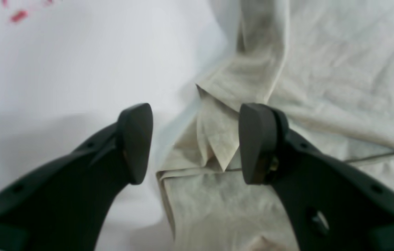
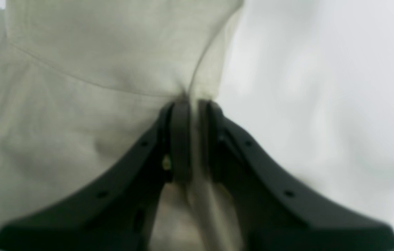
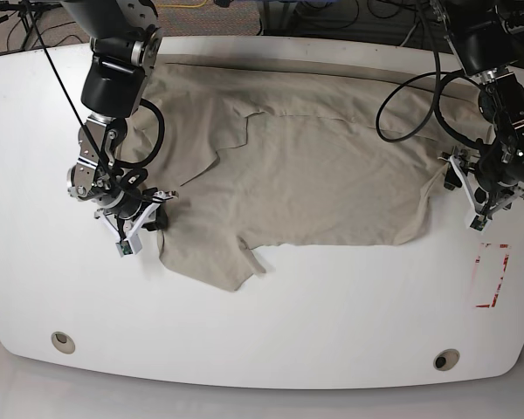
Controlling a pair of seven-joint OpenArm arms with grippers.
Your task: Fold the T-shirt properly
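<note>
White and rounded at its corners, the table (image 3: 271,349) carries the T-shirt (image 3: 323,175), a beige, wrinkled cloth spread across the far half of the top, from near the far left corner almost to the right edge, with one flap hanging toward the near side left of centre. Dark cables (image 3: 402,96) loop down to the arm at the right edge. A red-outlined mark (image 3: 491,275) sits on the bare top near that edge. The right gripper (image 2: 190,139) stands at the shirt's left border, its jaws pressed nearly together with a bunched fold of the cloth pinched between them. The left gripper (image 1: 195,143) hangs over the shirt's right border, jaws spread wide, one finger above bare table and the other above cloth; a small folded corner of fabric lies between them, seemingly untouched, though the wrist view is blurred.
</note>
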